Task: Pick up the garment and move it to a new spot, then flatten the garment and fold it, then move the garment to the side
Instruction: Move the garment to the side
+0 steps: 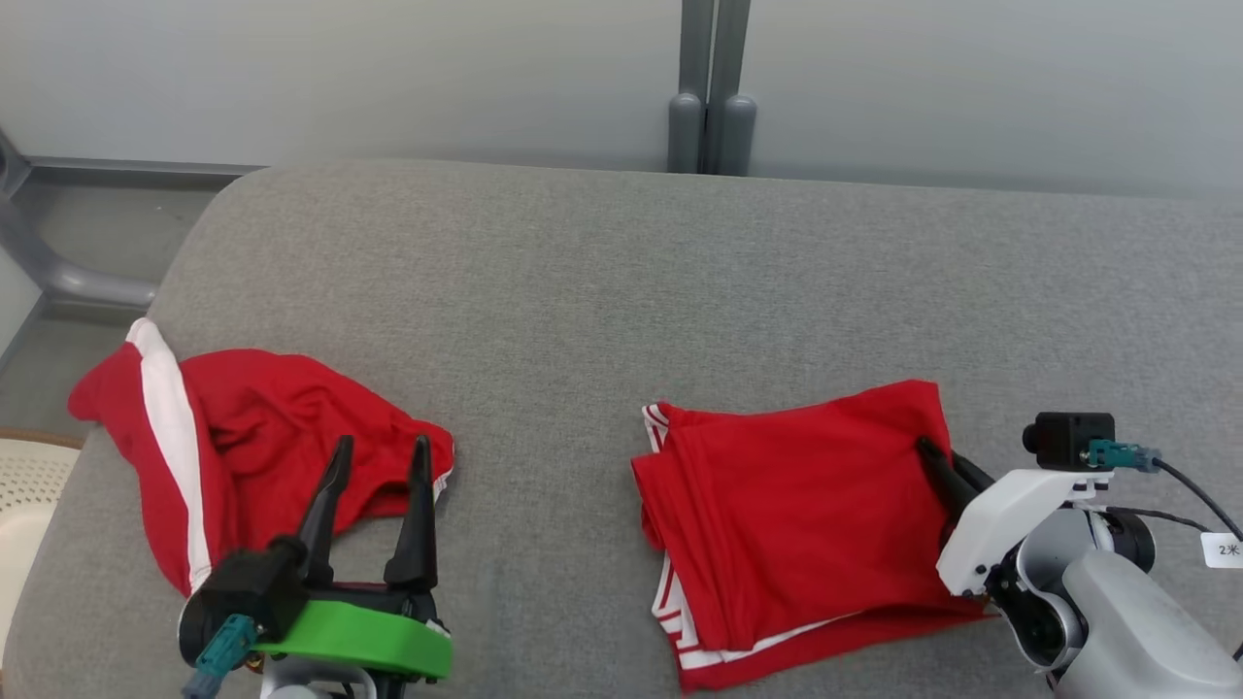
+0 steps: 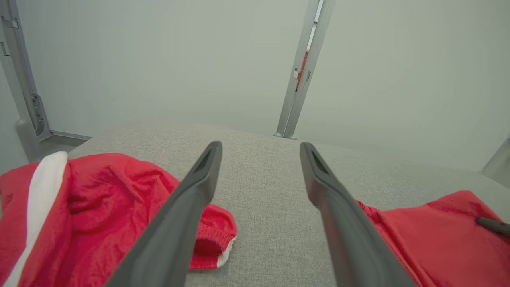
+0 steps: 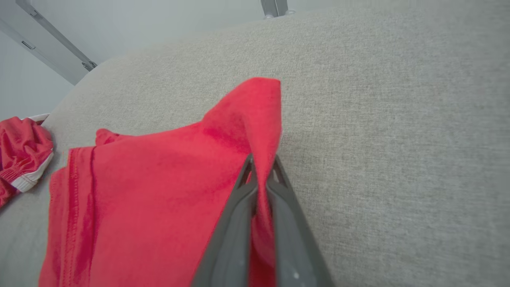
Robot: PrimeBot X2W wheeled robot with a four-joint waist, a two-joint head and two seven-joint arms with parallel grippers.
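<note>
Right wrist view, bottom centre: right hand (image 3: 261, 165) was clamped on a raised edge of the folded red garment (image 3: 151, 191). Head view left that pinch unclear; the garment lay lower right on the grey cushion (image 1: 602, 291). Left hand (image 1: 381, 447), lower left, had its fingers wide apart and empty, by the crumpled red garment (image 1: 262, 427). Tag (image 1: 1226, 549) at right edge read "2米".

A grey fabric surface (image 1: 621, 272) stands before pale wall panels (image 1: 388, 68) and grey posts (image 1: 712, 87).

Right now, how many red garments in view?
2: crumpled garment at left, by the left gripper; folded garment at right, edge pinched by the right gripper. None seems hidden.
</note>
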